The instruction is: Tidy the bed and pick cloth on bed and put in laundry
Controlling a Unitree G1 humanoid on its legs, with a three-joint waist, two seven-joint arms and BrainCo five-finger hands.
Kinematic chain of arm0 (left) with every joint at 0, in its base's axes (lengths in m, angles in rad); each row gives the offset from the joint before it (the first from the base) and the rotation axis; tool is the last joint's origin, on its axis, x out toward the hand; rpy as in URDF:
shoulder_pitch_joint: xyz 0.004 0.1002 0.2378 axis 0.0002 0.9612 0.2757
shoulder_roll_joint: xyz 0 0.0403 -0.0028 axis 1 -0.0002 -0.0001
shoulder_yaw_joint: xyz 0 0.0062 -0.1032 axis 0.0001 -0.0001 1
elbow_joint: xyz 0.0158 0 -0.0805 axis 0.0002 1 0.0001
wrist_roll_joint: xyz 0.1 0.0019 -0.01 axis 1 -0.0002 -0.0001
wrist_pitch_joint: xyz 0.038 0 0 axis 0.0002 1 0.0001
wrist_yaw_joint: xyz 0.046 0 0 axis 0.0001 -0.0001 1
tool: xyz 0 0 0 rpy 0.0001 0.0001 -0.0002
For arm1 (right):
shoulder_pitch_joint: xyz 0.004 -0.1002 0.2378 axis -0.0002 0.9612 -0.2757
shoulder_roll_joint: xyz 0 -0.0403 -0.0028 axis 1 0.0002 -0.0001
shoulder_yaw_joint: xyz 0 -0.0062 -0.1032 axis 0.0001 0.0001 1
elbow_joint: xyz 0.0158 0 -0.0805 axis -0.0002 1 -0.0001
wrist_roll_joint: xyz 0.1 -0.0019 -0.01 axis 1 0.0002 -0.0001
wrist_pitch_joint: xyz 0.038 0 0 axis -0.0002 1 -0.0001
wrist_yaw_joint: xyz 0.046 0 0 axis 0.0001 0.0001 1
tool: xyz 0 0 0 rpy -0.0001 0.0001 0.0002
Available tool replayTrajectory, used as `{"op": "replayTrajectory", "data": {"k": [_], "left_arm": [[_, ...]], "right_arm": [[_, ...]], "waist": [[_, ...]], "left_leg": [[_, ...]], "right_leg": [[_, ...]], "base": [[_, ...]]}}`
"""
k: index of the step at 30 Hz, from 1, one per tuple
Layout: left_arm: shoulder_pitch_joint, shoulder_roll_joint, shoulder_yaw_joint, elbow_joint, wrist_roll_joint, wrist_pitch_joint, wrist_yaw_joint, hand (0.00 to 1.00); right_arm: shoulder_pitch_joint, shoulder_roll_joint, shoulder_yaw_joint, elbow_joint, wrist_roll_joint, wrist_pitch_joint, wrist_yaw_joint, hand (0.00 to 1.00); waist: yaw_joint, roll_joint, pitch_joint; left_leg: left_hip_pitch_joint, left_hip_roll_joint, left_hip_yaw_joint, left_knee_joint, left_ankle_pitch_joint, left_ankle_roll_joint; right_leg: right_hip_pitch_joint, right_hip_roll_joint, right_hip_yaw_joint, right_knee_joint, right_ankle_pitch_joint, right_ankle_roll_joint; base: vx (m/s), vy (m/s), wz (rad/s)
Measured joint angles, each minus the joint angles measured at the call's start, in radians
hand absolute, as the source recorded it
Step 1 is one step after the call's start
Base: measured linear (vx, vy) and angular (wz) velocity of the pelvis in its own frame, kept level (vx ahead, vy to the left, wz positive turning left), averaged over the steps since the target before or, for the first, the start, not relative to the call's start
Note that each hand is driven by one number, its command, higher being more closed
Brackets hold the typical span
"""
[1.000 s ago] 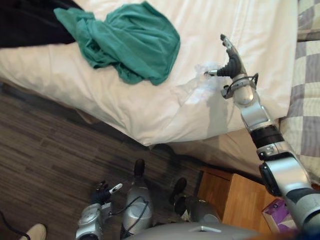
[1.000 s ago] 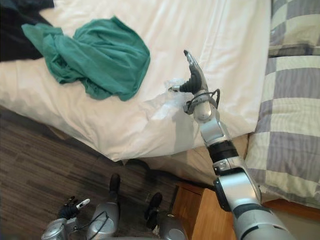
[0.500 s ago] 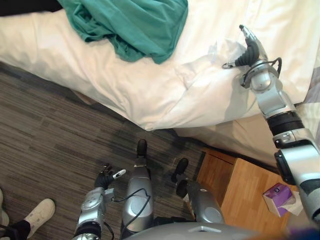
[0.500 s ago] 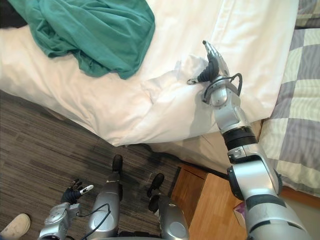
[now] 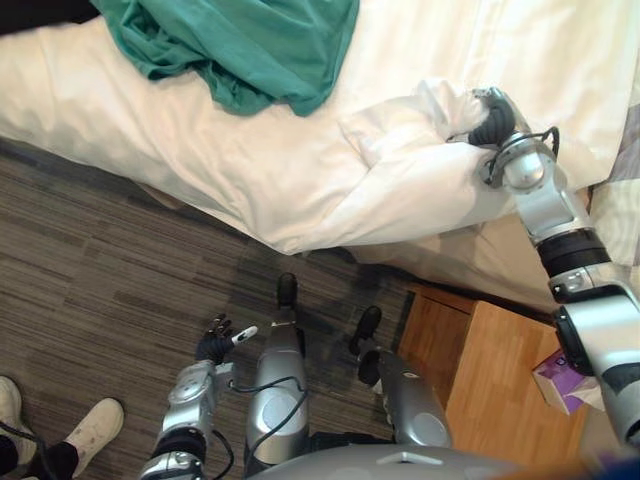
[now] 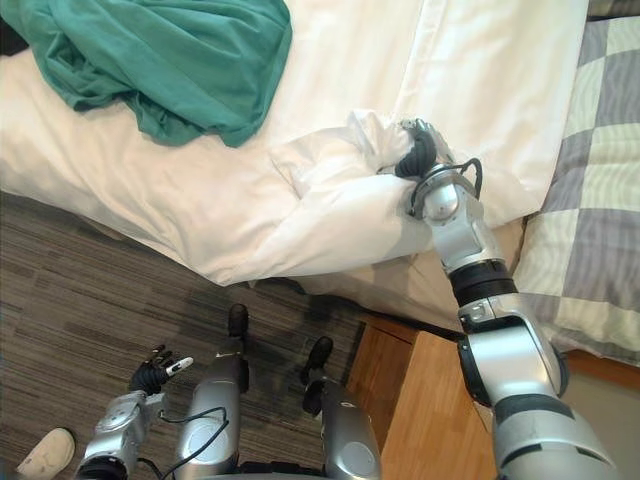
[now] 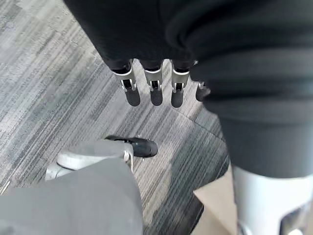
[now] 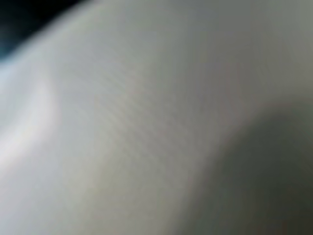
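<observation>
Whereas the right hand [image 5: 490, 113] was straight-fingered a moment ago, a fold of the white duvet [image 5: 300, 170] is now clutched in it, so tidying is judged begun, while the green cloth [image 5: 250, 40] is left on that duvet and the left hand [image 5: 214, 346] is held open, empty.

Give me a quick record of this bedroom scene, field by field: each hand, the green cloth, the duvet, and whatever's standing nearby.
right hand: pressed into a bunched fold of the white duvet; grip hidden
left hand: low over the floor, open, holding nothing
green cloth: crumpled on the duvet, apart from both hands
duvet: rumpled, one corner drooping towards the floor
nearby: wooden nightstand with a purple box on it
task status: cloth not yet picked up
</observation>
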Motion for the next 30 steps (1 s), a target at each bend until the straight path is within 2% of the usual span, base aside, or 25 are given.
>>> {"op": "replayTrajectory", "data": {"k": [3,6,11,13,15,19,22,23,26,28,30], "left_arm": [[-0.003,-0.001,0.000,-0.003,0.000,0.002,0.000,0.00],[-0.002,-0.001,0.001,-0.004,0.002,0.005,0.001,0.00],[0.009,-0.006,0.002,0.000,0.008,0.006,0.004,0.00],[0.028,-0.009,0.005,0.007,0.033,0.005,0.006,0.00],[0.047,-0.015,0.006,0.010,0.043,0.005,0.013,0.00],[0.078,-0.047,0.005,0.026,0.065,-0.003,0.029,0.00],[0.108,-0.066,0.002,0.048,0.075,-0.013,0.040,0.00],[0.117,-0.069,0.000,0.049,0.080,-0.020,0.042,0.00],[0.129,-0.080,-0.017,0.050,0.083,-0.025,0.043,0.00],[0.147,-0.090,-0.040,0.050,0.082,-0.026,0.042,0.00],[0.156,-0.110,-0.040,0.054,0.082,-0.027,0.042,0.00]], "right_arm": [[0.009,0.000,-0.003,0.000,0.019,-0.014,-0.008,1.00],[0.053,0.019,-0.029,-0.015,0.103,-0.035,-0.046,1.00],[0.251,0.102,-0.177,-0.250,0.214,-0.071,-0.108,1.00],[0.382,0.173,-0.201,-0.411,0.230,-0.094,-0.125,1.00],[0.476,0.226,-0.205,-0.488,0.251,-0.099,-0.129,1.00],[0.667,0.318,-0.207,-0.552,0.283,-0.105,-0.132,1.00],[0.800,0.369,-0.208,-0.576,0.324,-0.138,-0.129,1.00],[0.841,0.384,-0.208,-0.591,0.344,-0.145,-0.129,0.00],[0.917,0.429,-0.218,-0.590,0.395,-0.162,-0.124,0.00],[0.989,0.476,-0.223,-0.584,0.409,-0.164,-0.121,0.00],[1.024,0.496,-0.227,-0.548,0.412,-0.164,-0.121,0.00]], "waist": [[-0.001,0.000,0.000],[0.000,0.000,0.000],[-0.011,-0.006,-0.005],[-0.041,-0.016,-0.021],[-0.065,-0.024,-0.043],[-0.089,-0.028,-0.105],[-0.113,-0.027,-0.158],[-0.116,-0.026,-0.168],[-0.134,-0.013,-0.180],[-0.145,0.006,-0.219],[-0.150,0.021,-0.232]], "left_leg": [[0.006,-0.003,0.000,-0.001,0.000,0.000],[0.032,-0.006,0.003,-0.019,0.007,-0.001],[0.080,-0.008,0.034,-0.039,0.005,-0.003],[0.103,-0.010,0.061,-0.053,0.003,-0.004],[0.113,-0.008,0.080,-0.054,-0.004,-0.003],[0.155,-0.003,0.117,-0.064,-0.018,-0.007],[0.181,0.001,0.138,-0.072,-0.025,-0.010],[0.196,0.003,0.148,-0.077,-0.026,-0.010],[0.232,0.002,0.163,-0.087,-0.026,-0.011],[0.245,-0.003,0.174,-0.094,-0.027,-0.013],[0.275,-0.008,0.187,-0.109,-0.027,-0.013]], "right_leg": [[0.002,-0.004,0.000,0.010,-0.008,0.001],[0.015,-0.007,0.002,0.015,-0.011,-0.001],[0.038,-0.010,0.027,0.015,-0.011,-0.001],[0.042,-0.011,0.054,0.012,-0.011,0.000],[0.042,-0.010,0.069,0.008,-0.013,0.002],[0.062,-0.004,0.108,-0.006,-0.014,0.004],[0.079,0.003,0.126,-0.021,-0.015,0.006],[0.084,0.005,0.139,-0.022,-0.015,0.006],[0.109,0.006,0.150,-0.023,-0.018,0.011],[0.111,0.001,0.165,-0.021,-0.026,0.023],[0.128,-0.001,0.174,-0.021,-0.030,0.029]], "base": [[0.01,0.000,0.01],[0.03,-0.001,0.01],[0.03,0.004,-0.14],[0.03,0.005,-0.31],[0.04,-0.001,-0.26],[0.06,-0.005,-0.30],[0.06,-0.008,-0.21],[0.06,-0.011,-0.21],[0.03,0.001,-0.15],[0.05,0.019,-0.13],[0.05,0.022,-0.16]]}}
